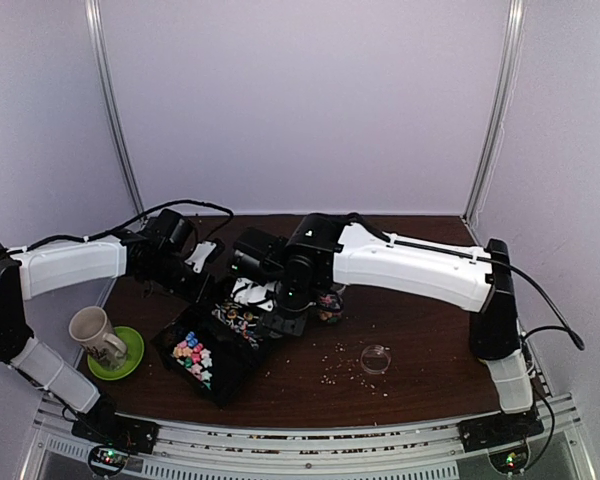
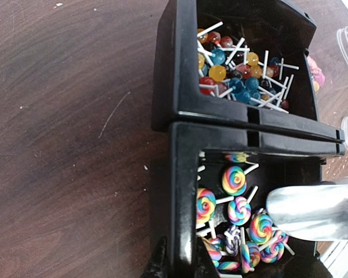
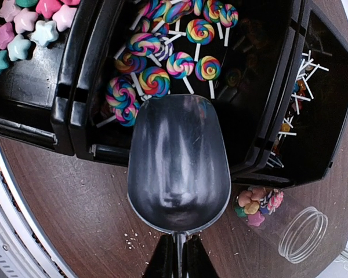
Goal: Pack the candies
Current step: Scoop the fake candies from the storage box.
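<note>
The candies lie in a black compartment tray (image 1: 170, 345). Rainbow swirl lollipops (image 3: 153, 80) fill its middle bin, and pastel star pieces (image 3: 23, 23) the bin beside it. Round coloured lollipops with white sticks (image 2: 238, 72) fill the far bin. My left gripper (image 2: 181, 262) is shut on the tray's black side wall (image 2: 182, 191), one finger on each face. My right gripper (image 3: 180, 260) is shut on the thin handle of an empty silver scoop (image 3: 178, 168). The scoop's tip hangs over the swirl lollipop bin.
A few mixed candies (image 3: 258, 205) sit in a clear jar (image 3: 303, 234) by the tray's corner. Another small clear jar (image 1: 375, 358) stands on the brown table among pale crumbs (image 1: 335, 372). A white mug (image 1: 95, 335) on a green saucer (image 1: 130, 355) is at the left.
</note>
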Robot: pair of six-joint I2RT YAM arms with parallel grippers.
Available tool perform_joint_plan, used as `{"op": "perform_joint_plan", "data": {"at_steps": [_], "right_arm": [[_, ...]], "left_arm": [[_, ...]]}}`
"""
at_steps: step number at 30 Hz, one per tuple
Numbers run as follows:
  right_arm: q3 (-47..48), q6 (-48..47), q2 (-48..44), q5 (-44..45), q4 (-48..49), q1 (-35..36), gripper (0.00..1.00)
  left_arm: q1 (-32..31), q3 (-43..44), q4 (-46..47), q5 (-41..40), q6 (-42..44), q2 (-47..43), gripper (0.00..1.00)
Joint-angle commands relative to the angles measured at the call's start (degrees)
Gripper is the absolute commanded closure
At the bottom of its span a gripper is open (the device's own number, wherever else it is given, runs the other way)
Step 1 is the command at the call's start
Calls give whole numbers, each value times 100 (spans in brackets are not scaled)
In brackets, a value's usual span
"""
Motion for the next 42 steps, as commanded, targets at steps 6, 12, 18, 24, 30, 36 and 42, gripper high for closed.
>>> {"op": "perform_joint_plan", "data": {"at_steps": [6,12,18,24,30,36,42], "right_arm": [[-182,-455,385,-675,347,41,100],[-1054,-810,172,-1106,1577,48,100],[-1721,-896,8,-1251,2659,64,100],[-2132,-648,-58,-1308,3651,59,100],[-2676,-556,-236,-1333,4661,56,100],[-2307,-205,210,-898,4593,60,100],[-2440,573,293,-402,5170,63,100]], "left_arm": [[-31,287,1020,613,-64,-562,100],[-32,238,1120,744,-66,-611,100],[-30,216,1164,832,-60,-627,100],[-26,214,1183,881,-76,-613,100],[-28,211,1199,991,-116,-546,100],[-33,201,1216,1000,-119,-574,100],[-19,186,1226,981,-136,-579,100]]}}
